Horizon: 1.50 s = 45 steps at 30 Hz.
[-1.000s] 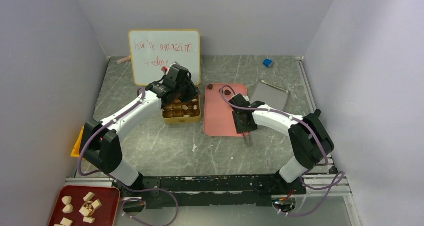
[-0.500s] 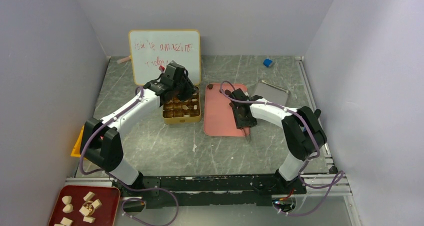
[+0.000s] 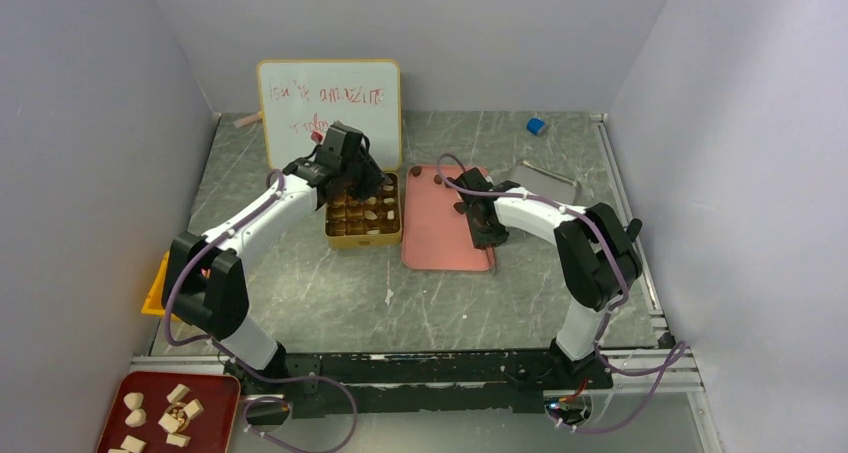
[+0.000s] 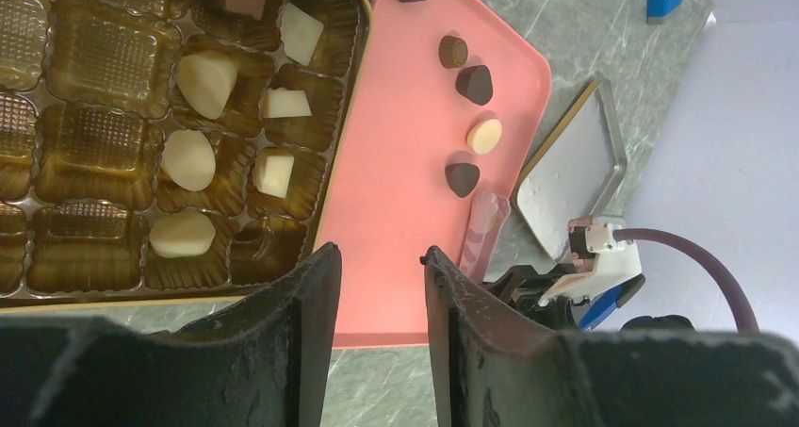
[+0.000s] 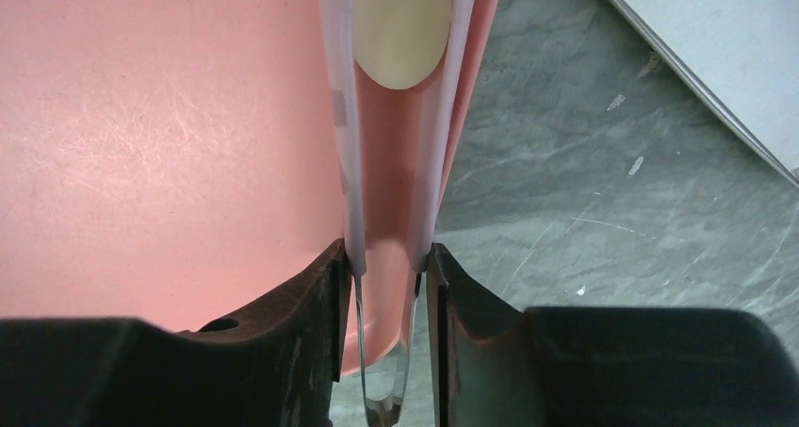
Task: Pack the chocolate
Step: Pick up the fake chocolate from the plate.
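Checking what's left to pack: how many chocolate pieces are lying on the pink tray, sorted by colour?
Brown chocolate pieces: 4
Light tan chocolate piece: 1
Total on the pink tray: 5

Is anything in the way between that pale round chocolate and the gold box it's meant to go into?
Bare pink tray runs from the pale round chocolate, flanked by the clear tweezers in the right tool, to the gold compartment box. Only the left tool hangs over the box's far end, possibly crowding a drop.
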Tool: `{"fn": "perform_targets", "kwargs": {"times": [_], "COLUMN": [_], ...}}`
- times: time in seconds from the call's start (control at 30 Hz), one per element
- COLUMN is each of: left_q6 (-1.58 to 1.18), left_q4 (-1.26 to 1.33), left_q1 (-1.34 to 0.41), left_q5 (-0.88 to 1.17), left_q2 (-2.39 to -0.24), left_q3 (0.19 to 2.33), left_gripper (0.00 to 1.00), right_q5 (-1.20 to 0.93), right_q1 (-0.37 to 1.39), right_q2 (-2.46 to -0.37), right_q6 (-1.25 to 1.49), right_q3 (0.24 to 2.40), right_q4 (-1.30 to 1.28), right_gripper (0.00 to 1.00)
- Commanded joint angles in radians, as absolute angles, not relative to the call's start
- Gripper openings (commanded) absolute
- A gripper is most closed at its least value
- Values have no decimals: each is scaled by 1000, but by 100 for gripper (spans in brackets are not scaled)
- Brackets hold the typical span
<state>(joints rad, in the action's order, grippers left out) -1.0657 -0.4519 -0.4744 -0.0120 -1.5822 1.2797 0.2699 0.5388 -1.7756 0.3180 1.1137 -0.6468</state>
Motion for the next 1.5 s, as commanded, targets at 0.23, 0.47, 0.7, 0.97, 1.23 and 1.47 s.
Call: {"fn": "perform_targets", "kwargs": {"times": [0.23,0.47,0.7,0.97,1.23,1.47], "left_q6": [-1052,-1052,-1053,-1034,-1015,-1020], "left_q4": [-413,-417,-425,-461,-497,-502], "left_q1": [-462,-462,-462,-458,-445,-436], "left_q5": [17,9,2,-43,-80,-90], "left_q2": [-1573,-1539,-1502,-1453,-1410,-1375], "left_q3": [1282,1268,1254,1263,1254,1220], "left_gripper": [43,43,43,43,43,43], "right_q5": [234,227,205,164,155,159], "right_q1": [543,549,568,644,758,817], "right_q2": [-1722,-1639,-1596,-1624,-1691,-1744], "right_q6": [326,330,327,319,322,313], "right_q3": [1146,1171,1206,1279,1363,1438], "right_q4": [-644,-716,-767,-784,-792,-803], "right_gripper": [25,24,24,24,24,24]}}
